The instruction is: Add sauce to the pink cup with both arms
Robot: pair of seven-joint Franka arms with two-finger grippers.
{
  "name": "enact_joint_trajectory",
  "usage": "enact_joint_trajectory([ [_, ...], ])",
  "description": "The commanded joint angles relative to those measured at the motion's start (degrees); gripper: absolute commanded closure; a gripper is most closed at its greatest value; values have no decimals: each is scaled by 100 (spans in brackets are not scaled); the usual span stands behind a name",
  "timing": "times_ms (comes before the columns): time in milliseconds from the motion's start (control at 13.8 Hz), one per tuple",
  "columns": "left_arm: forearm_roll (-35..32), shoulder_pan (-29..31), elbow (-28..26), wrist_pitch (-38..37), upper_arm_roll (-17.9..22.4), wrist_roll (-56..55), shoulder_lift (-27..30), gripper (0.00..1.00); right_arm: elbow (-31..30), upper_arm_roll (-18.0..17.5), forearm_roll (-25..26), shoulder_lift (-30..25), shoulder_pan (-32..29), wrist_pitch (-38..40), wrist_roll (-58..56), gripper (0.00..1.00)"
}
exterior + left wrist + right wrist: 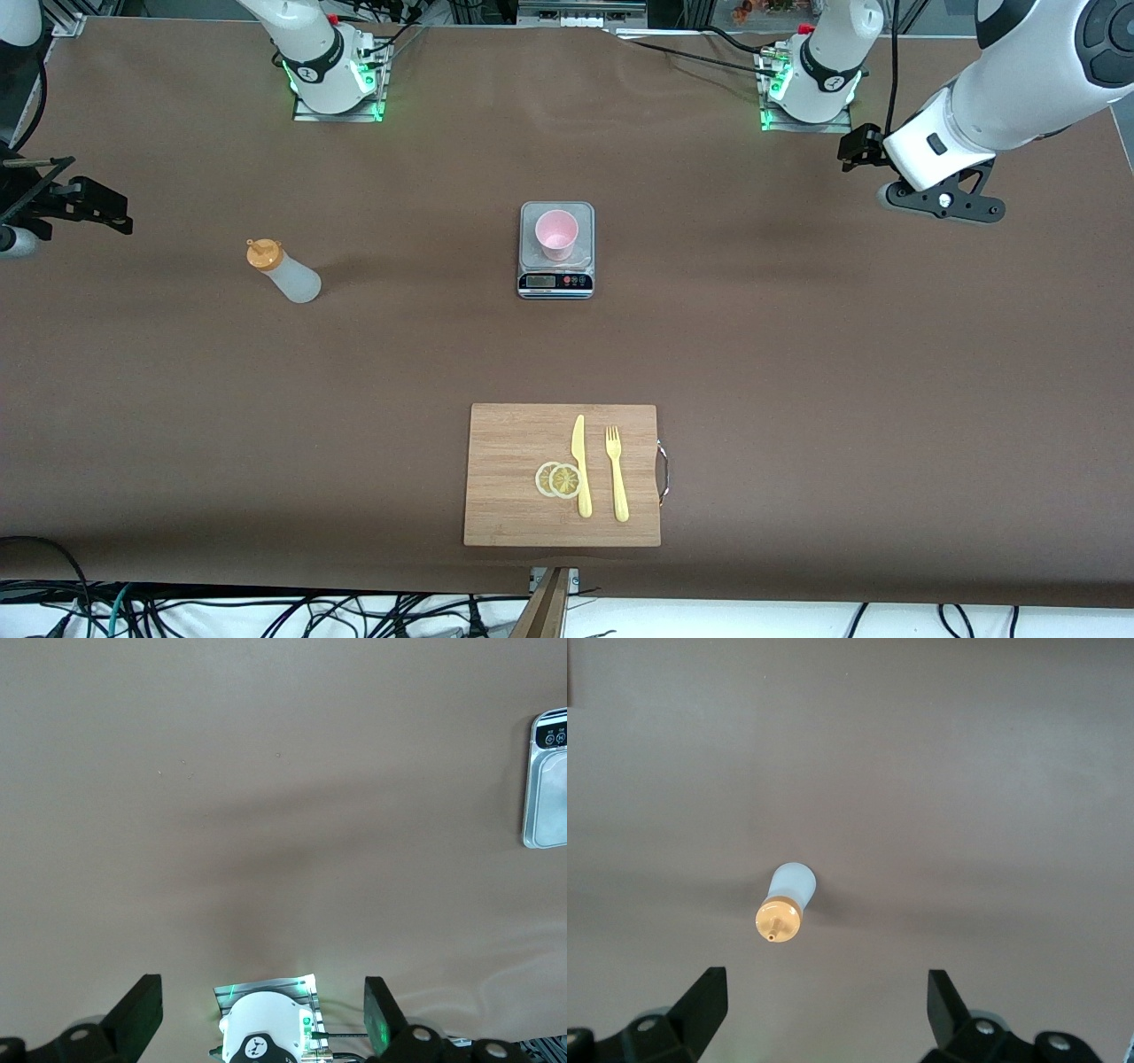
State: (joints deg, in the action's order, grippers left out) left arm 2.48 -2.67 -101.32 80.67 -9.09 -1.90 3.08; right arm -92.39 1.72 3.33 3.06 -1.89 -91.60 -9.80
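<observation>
brown tabletop (pixel 797 372): pink cup (pixel 556 235) on grey scale (pixel 555 279); sauce (pixel 283 272) upright toward right arm's end. left gripper (pixel 263 1014) and right gripper (pixel 826 1005), both released, hover over bare tabletop.

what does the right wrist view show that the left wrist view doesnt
Only the right wrist view: the sauce bottle standing upright on the table, and the open right gripper over it.

Only the left wrist view: an edge of the grey kitchen scale, the left arm's base, and the open left gripper.

Both: the brown table, and black fingers spread wide with nothing held.
</observation>
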Motion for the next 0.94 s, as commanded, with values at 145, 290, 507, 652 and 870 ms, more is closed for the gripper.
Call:
enact_joint_trajectory([
  [145, 69, -6, 121, -131, -5, -39, -18, 0, 10, -6, -289, 116, -65, -60, 84, 0],
  [290, 69, -6, 121, -131, -5, -39, -18, 0, 55, -5, -289, 160, -66, -68, 84, 0],
  [507, 69, -6, 121, -139, 4, -39, -18, 0, 99, -5, -289, 160, -66, -68, 101, 0],
  [652, 69, -6, 121, -139, -5, -39, -18, 0, 108, -5, -280, 169, -66, -68, 101, 0],
  [870, 69, -6, 121, -139, -5, -39, -18, 0, 108, -5, -280, 169, -66, -68, 93, 0],
])
